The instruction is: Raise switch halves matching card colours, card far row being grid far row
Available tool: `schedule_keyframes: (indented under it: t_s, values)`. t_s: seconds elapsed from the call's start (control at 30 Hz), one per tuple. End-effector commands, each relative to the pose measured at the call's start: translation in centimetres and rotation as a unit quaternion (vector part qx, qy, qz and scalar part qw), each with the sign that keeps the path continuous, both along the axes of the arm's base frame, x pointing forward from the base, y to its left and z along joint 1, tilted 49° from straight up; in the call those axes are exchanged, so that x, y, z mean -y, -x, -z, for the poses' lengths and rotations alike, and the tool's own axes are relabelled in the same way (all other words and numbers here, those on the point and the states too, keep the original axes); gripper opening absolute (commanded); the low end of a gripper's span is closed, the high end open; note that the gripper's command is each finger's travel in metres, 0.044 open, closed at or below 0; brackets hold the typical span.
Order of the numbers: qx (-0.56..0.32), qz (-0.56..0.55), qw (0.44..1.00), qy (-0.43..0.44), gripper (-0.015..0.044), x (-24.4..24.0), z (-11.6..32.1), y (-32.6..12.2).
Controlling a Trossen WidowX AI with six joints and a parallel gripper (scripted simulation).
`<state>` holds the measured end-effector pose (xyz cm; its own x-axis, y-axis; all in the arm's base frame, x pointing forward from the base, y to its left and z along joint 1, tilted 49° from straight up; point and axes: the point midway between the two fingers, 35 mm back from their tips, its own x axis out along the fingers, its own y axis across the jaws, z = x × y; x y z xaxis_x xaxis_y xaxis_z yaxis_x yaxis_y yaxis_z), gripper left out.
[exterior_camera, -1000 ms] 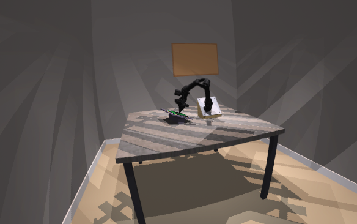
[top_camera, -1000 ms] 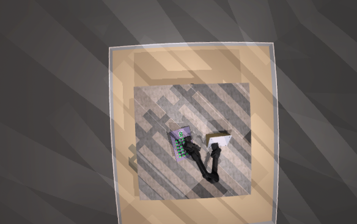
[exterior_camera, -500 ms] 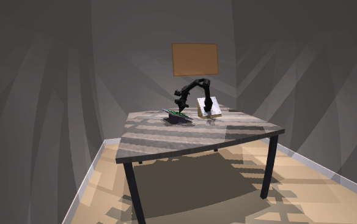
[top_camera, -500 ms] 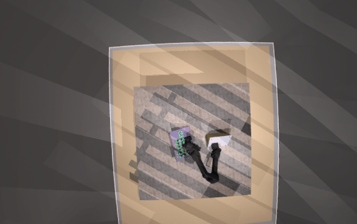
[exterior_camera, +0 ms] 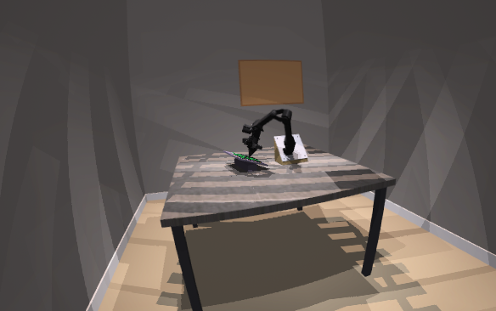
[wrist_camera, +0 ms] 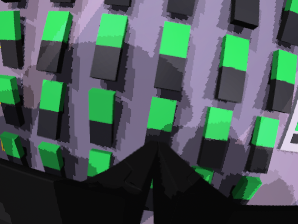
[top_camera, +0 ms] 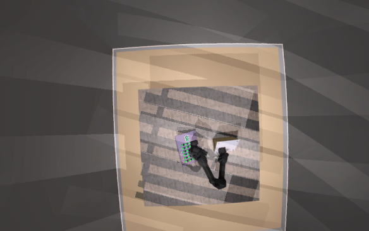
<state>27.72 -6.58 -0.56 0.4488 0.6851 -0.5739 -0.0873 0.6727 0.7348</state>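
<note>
Our gripper is shut, its fingertips together and nothing held between them. It points down over the lilac switch panel, whose tilted face lies right below. Just ahead of the tips is one switch; they overlap its dark near half in the wrist view, though we cannot tell whether they touch it.

If this is the switch we want, we judge a near-end press is being lined up. We should first check that end is raised and differs from the card, then centre the closed tips on its outer part, press squarely to the panel's slope and lift straight off. Sliding sideways or dipping the wrist could catch the neighbours on either side or the row under the fingers.

Farther out, to our right, sits the small card, cut by the wrist view's edge; its pattern is too incomplete there to copy. We can read no brand, label or writing.
</note>
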Motion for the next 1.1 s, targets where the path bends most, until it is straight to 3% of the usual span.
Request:
schedule_keyframes:
  t_s: [0.0, 1.07]
  values:
    - [0.0, 0.001, 1.0, -0.002, 0.0, -0.07, 0.02, -0.04]
    - [-0.002, 0.0, 1.0, 0.002, 0.0, 0.38, -0.15, 0.09]
